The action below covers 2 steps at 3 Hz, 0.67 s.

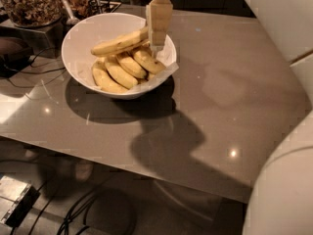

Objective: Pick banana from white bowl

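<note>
Where longest banana (117,44) lies atop shorter bananas (122,70) in white bowl (83,38), gripper (156,45) hangs vertical over bowl's right side, tip at banana's right end, looks touching. Grip state: can't tell, released or clenched. Bowl on grey counter (220,92), upper left. Glass jar w/ brown nuts (32,4) behind bowl, far left.

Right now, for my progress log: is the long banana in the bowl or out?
In: the banana lies atop the others inside the bowl, with the end effector at its right end.
</note>
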Available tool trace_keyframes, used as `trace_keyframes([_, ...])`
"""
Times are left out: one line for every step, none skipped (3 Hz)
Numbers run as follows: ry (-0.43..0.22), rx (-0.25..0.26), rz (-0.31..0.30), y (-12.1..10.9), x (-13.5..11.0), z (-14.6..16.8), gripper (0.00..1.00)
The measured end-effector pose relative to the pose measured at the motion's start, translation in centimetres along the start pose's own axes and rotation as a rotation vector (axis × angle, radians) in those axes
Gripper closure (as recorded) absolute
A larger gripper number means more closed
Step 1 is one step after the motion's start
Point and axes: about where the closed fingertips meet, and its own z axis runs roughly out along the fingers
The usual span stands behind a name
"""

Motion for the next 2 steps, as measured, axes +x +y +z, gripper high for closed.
trace_keyframes([0.008,-0.015,-0.009,-0.9,-0.2,1.4,0.25])
trace_keyframes([0.013,-0.029,-0.022,-1.5,-0.4,2.7,0.36])
